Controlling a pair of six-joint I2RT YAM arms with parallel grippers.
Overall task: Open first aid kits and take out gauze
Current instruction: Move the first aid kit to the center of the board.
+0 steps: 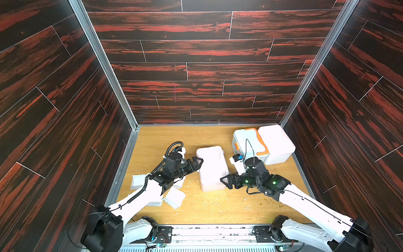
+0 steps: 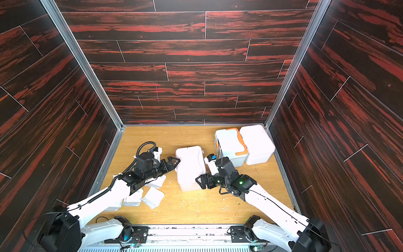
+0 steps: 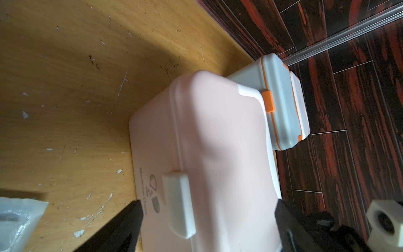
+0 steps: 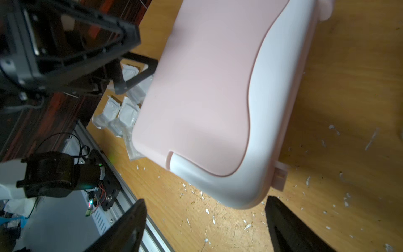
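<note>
**Plainly: left gripper [image 1: 197,163] and right gripper [image 1: 226,182] spread wide at the shut pink kit [image 1: 212,168]**

Centrally on the wooden table [image 1: 218,209] stands the pink kit, lid down, its long axis running roughly from 12 to 6 o'clock. In the left wrist view its white latch [image 3: 178,203] lies flat against the front wall beside a small dark logo [image 3: 152,192].

The left gripper comes in from the kit's 10 o'clock side. Its fingers are spread wide, and the left wrist view shows the kit's end filling the gap between them. Whether either finger touches the plastic cannot be told. The right gripper sits at the kit's 4 o'clock corner, its fingers also parted and holding nothing. In the right wrist view the kit's rounded corner lies just beyond the fingertips.

The other two kits stand side by side, touching, in the table's 1 o'clock corner. One is the blue-white kit [image 1: 247,141], with its orange handle [image 1: 262,141] folded over the lid. The other is a second pale kit [image 1: 277,144] on its 3 o'clock side, nearest the right wall. Both are shut.

The gauze packets [image 1: 174,197] lie loose on the table at about 8 o'clock, spread mostly side by side partly hidden under the left arm. White flecks [image 1: 209,203] dot the wood toward 6 o'clock.
</note>
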